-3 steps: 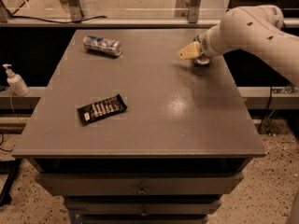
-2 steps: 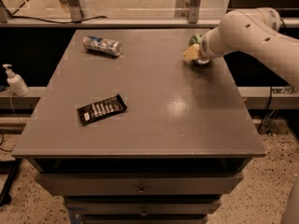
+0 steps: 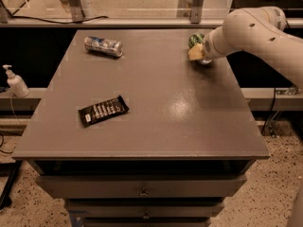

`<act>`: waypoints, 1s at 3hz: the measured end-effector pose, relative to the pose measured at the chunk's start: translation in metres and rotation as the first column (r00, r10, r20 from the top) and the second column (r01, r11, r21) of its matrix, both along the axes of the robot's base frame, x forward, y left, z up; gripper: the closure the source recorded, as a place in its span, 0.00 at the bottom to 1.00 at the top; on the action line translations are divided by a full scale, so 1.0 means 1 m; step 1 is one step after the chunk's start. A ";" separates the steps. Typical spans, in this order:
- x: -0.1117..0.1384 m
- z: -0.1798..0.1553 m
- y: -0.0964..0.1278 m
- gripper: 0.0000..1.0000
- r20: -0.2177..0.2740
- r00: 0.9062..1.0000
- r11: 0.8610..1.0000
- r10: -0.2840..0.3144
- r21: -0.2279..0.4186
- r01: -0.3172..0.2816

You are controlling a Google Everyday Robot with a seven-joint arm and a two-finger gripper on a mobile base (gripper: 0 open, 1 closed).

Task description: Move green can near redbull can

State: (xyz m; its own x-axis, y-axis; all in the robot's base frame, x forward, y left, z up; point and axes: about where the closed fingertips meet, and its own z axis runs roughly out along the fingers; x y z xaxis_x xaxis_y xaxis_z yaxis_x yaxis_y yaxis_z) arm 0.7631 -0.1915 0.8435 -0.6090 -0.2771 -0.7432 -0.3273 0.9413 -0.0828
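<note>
soap bottle is standing upright on a ledge beyond the left edge of the grey table. the redbull can is lying on its side near the table's far left corner, its long axis running roughly left to right and dipping a little toward the camera at its right end. nearer the camera, a dark snack bar wrapper is lying flat, angled so its right end is pointing slightly away; its print is too small to read. well apart from both, near the far right edge, the green can is showing only as a small green patch and a silver end, the rest being hidden behind the gripper, so which way its long axis is running cannot be told. the gripper is sitting right against the can, low over the tabletop, and whether it is clasping the can or loose beside it cannot be told. the white arm is reaching in from the right, where the picture's edge is cutting it off. drawers are showing under the table's front.
</note>
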 end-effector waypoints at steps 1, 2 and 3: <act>-0.002 0.016 0.005 1.00 0.026 0.999 0.999 0.035 0.010 -0.036; -0.007 0.032 0.012 1.00 0.045 0.994 0.995 0.097 0.024 -0.098; -0.016 0.049 0.028 1.00 0.048 0.977 0.977 0.209 0.037 -0.211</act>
